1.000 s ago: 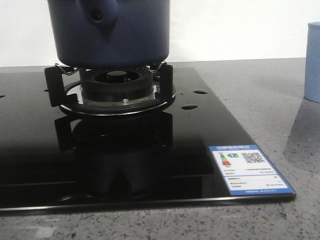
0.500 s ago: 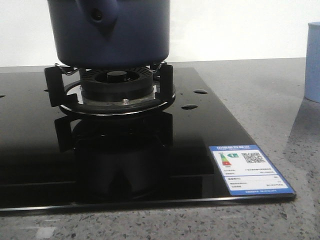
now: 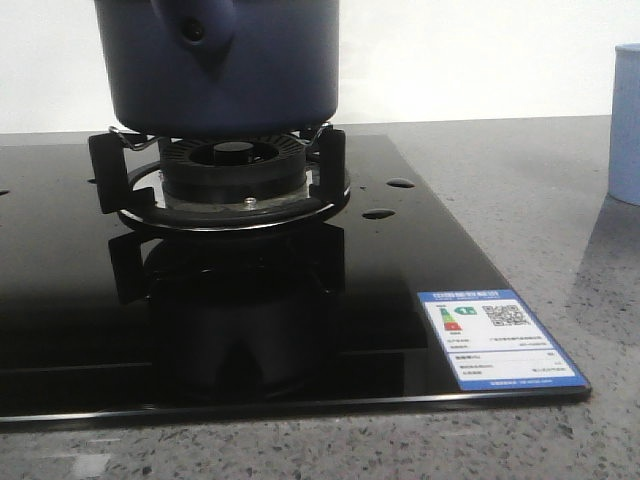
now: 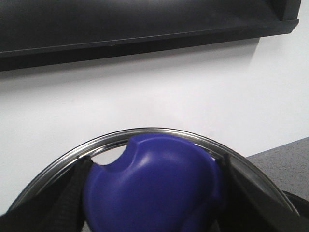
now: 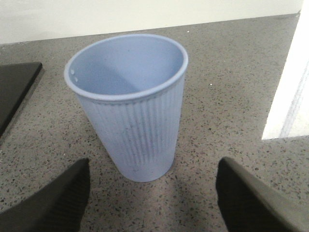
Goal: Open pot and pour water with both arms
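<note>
- The pot, dark navy with a holed handle pointing at the camera, sits on the burner of a glossy black hob in the front view; it fills the frame's 12 o'clock area, its top cut off by the edge
- Black prongs of the burner's support rise at the pot's 4 and 8 o'clock, under its rounded bottom edge
- A pale blue cup stands on the speckled grey counter at the pot's 3 o'clock, well apart from it and off the hob
- A white and blue label is stuck to the hob's near right corner, at about 5 o'clock from the pot
- No arm shows in the front view
- In the left wrist view a blue knob fills the space between the left claw's dark fingers; a metal rim arcs beyond it, against a white wall. The fingers flank the knob closely on both sides, but whether they pinch it I cannot tell
- In the right wrist view the right claw is spread wide, its two dark fingertips well apart; the ribbed, empty cup stands upright on the counter just ahead of the gap, untouched
- The pot itself does not appear in the right wrist view; only a corner of the hob shows, on the far side of the cup from the white wall
</note>
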Controlling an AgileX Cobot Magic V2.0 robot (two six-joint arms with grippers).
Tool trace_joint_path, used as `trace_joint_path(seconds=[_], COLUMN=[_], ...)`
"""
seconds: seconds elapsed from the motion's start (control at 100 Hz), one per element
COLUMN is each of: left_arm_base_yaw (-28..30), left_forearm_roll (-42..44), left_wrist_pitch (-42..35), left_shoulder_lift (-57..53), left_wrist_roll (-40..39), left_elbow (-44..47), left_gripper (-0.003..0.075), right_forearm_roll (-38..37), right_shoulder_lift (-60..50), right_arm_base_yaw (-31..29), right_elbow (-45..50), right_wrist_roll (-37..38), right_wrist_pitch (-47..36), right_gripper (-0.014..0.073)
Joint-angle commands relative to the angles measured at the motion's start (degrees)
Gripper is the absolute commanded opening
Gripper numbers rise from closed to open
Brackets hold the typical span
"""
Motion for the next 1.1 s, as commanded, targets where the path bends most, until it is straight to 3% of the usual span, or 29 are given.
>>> trace_joint_path(seconds=[0.0,0.28,0.44,0.68,0.89,1.09], left_arm_base_yaw=[0.12,0.12,0.12,0.12,0.12,0.12], left_forearm_roll=[-0.13,-0.13,-0.13,-0.13,-0.13,-0.13], left_wrist_pitch=[-7.34,-7.34,-7.34,-7.7,-7.34,-7.34], left_shoulder_lift=[-1.52,-1.52,-1.52,-1.52,-1.23,-1.23], left_wrist_roll=[0.12,0.12,0.12,0.12,0.12,0.12], left_elbow=[-2.21,-2.21,-2.21,-2.21,-2.21,-2.21], left_gripper=[0.0351,0.0351,0.0351,0.0351,0.0351,0.0351], right_forearm_roll=[0.0,-1.74,-2.6,-2.6,-6.7,-1.04], right_shoulder_lift=[-0.02,3.86,6.97,10.59,15.31,20.59], right_arm_base_yaw=[0.02,0.25,0.25,0.66,4.5,2.74], right_elbow=[-1.45,-1.45,-1.45,-1.55,-2.01,-2.15], right_wrist_roll=[-0.68,-0.68,-0.68,-0.2,-0.2,-0.32], right_wrist_pitch=[-3.96,-8.97,-12.2,-16.04,-21.35,-27.14], right_gripper=[0.0495,0.0512,0.0652,0.0643,0.0643,0.0643])
